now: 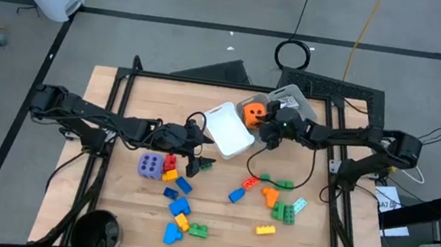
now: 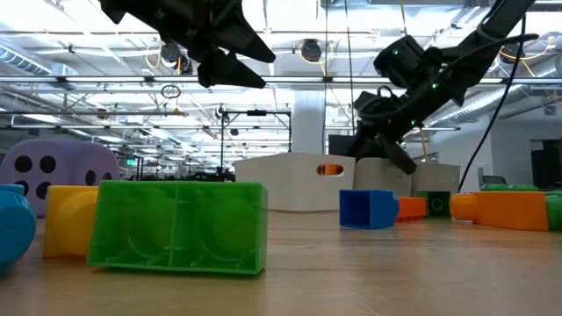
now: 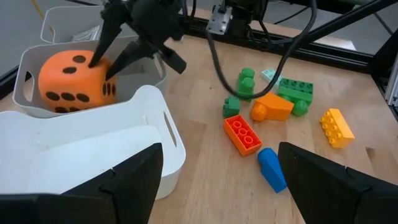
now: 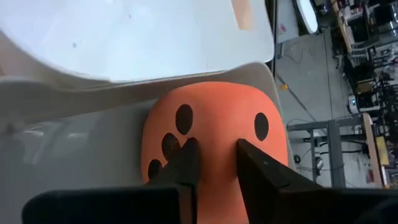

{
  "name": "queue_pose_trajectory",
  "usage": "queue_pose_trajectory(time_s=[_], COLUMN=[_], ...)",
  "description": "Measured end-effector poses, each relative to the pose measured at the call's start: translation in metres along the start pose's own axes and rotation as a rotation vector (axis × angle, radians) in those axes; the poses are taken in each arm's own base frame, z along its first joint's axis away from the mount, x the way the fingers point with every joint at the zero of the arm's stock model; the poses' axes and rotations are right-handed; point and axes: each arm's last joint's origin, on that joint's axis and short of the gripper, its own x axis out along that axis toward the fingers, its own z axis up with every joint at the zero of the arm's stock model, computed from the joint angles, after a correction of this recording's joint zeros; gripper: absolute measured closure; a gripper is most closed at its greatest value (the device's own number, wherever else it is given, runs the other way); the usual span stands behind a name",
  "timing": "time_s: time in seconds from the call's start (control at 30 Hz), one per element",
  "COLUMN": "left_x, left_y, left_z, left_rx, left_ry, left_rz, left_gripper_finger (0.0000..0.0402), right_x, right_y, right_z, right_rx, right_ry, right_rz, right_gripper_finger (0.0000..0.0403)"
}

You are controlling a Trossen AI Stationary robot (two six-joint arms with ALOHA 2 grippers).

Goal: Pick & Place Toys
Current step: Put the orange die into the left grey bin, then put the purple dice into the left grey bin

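Your right gripper [image 1: 265, 123] hangs over the orange die [image 1: 253, 112], which sits in the clear tray [image 3: 28, 68] at the far side of the tabletop [image 1: 325, 240], just beyond the white tray [image 1: 230, 130]; its fingers stand slightly apart, tips at or just above the die's top face, though you cannot tell from these views whether they touch it. By the look of it, you are in the placing step, the die delivered and the release under way. Your left gripper [image 1: 195, 161] waits wide apart over the middle of the tabletop, near the purple die [image 1: 149, 164] and a red brick [image 1: 170, 163]. Loose bricks lie scattered to the near right, among them an orange-red brick [image 3: 242, 134], a blue one [image 3: 271, 168] and a yellow one [image 3: 336, 127]. Next, you would likely lift the right gripper straight up clear of the tray wall, then choose a brick with open space on both sides.
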Motion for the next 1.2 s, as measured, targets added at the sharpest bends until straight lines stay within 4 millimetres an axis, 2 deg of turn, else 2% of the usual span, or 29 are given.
queue_pose_trajectory(time_s=[0.23,0.4,0.57,0.7,0.8,0.9,1.07,1.2], left_x=[0.0,0.0,0.0,-0.002,-0.018,-0.045,-0.084,-0.115], left_y=[0.0,0.0,0.0,0.0,0.003,0.009,0.018,0.025], left_z=[0.0,0.0,0.0,0.0,0.0,0.0,-0.022,-0.038], left_rx=[0.0,-0.001,-0.01,-0.061,-0.156,-0.255,-0.53,-0.711], left_ry=[0.0,0.001,0.001,0.011,0.096,0.251,0.557,0.725], left_rz=[0.0,0.0,0.0,0.002,0.027,0.101,0.243,0.439], left_gripper_finger=[0.0078,0.0078,0.0078,0.0078,0.0078,0.0078,0.0078,0.0078], right_x=[0.005,-0.001,-0.013,-0.029,-0.043,-0.056,-0.071,-0.076], right_y=[0.003,-0.001,-0.002,-0.003,-0.003,-0.002,0.004,0.011], right_z=[-0.001,0.006,0.022,0.039,0.051,0.062,0.077,0.084], right_rx=[-0.004,0.036,0.082,0.188,0.286,0.336,0.322,0.288], right_ry=[0.017,0.066,-0.013,-0.111,-0.188,-0.26,-0.347,-0.379], right_rz=[-0.006,-0.102,-0.125,-0.142,-0.142,-0.135,-0.11,-0.09], right_gripper_finger=[0.0293,0.0252,0.0226,0.0216,0.0213,0.0216,0.0225,0.0232])
